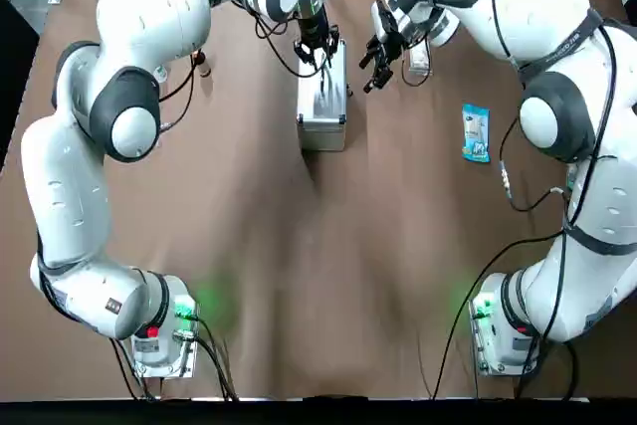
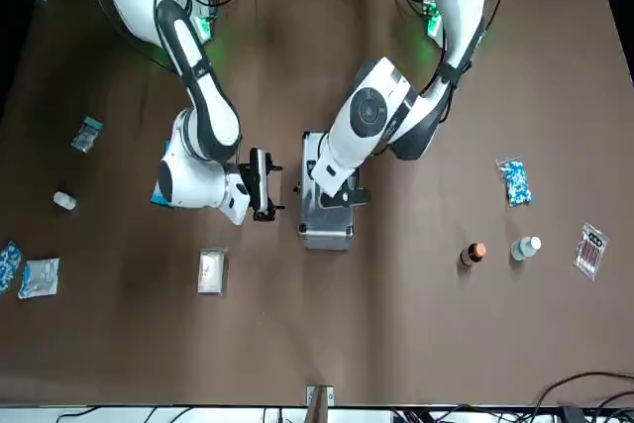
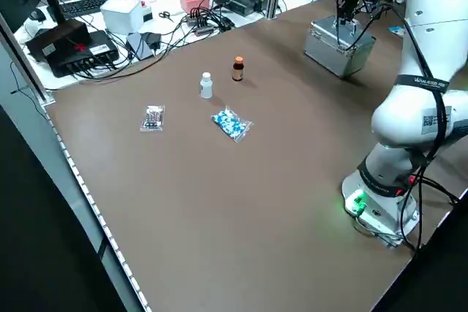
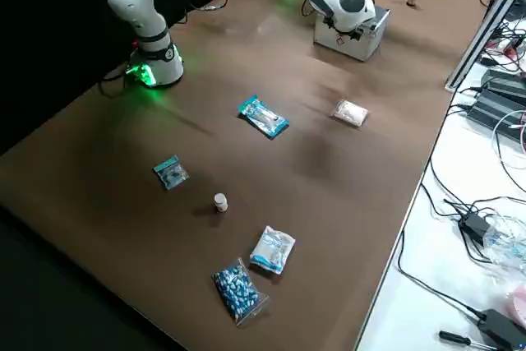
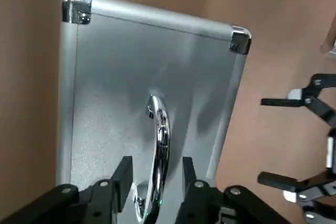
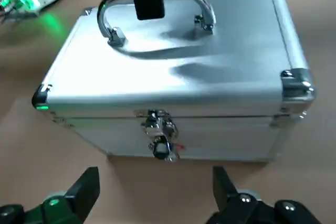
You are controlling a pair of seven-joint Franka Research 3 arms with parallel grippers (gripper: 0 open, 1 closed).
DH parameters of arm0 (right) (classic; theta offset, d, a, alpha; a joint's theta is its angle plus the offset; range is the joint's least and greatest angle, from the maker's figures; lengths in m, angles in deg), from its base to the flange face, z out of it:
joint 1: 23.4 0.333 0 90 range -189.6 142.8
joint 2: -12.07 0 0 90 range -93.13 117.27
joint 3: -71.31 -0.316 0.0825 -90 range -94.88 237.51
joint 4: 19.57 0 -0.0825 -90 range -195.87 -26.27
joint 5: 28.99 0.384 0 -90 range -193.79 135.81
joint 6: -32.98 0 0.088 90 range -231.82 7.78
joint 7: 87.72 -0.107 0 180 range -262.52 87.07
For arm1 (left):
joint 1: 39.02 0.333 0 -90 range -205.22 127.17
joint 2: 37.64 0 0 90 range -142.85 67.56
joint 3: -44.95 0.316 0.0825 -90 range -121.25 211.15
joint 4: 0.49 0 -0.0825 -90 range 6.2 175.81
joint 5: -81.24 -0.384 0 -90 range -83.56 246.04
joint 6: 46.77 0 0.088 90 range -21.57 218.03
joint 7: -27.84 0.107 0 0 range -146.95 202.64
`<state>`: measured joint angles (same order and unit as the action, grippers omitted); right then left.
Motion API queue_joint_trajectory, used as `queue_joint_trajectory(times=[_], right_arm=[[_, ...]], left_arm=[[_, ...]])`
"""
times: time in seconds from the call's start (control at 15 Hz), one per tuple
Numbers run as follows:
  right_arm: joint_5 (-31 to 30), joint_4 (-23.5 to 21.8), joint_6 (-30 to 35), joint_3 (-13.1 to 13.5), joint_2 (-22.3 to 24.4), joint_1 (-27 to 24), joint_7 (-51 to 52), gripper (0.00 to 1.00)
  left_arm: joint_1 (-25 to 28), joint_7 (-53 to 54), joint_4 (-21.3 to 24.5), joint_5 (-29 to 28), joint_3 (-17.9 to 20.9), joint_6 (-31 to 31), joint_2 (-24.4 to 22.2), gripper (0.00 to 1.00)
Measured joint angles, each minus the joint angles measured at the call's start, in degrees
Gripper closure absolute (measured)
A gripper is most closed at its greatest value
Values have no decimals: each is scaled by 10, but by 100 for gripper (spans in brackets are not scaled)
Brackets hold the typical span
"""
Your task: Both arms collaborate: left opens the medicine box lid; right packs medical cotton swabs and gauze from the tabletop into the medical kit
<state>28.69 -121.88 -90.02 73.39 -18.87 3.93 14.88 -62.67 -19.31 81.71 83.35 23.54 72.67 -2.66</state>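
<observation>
The lid (image 5: 110, 103) was shut, its opening in hand: the left gripper (image 5: 157, 169) straddled the handle (image 5: 161, 148), jaws spread, at upper centre overhead. Next called for pinching, then lifting. The right gripper (image 6: 157, 179), jaws spread, faced the latch (image 6: 159, 129); swabs (image 1: 476, 132) lay upper right.

Top and front views both look down on the whole tabletop (image 1: 249, 296) from opposite sides; wrist views sit close.

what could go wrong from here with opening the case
The left gripper has its open fingers astride the handle, so closing off-centre might knock the case. The right gripper hovers open close by on the latch side, and the arms could bump. The latch looks fastened, so lifting the lid might hoist the whole case.
</observation>
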Motion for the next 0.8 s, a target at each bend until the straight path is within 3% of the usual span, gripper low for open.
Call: queue_joint_trajectory(times=[0.4, 0.47, 0.73, 0.8], right_arm=[[46, -3, -4, -1, -17, 25, 16, 12], [49, -3, -5, -1, -17, 26, 16, 24], [52, -3, -5, 0, -21, 27, 17, 31], [53, -3, -10, 0, -21, 27, 18, 37]], left_arm=[[0, -1, 0, 0, 1, 0, 0, 76], [0, -1, 0, 0, 1, 0, 0, 78], [-1, 5, 0, -13, 1, -5, -1, 85], [-1, 5, 0, -14, 1, -6, -1, 85]])
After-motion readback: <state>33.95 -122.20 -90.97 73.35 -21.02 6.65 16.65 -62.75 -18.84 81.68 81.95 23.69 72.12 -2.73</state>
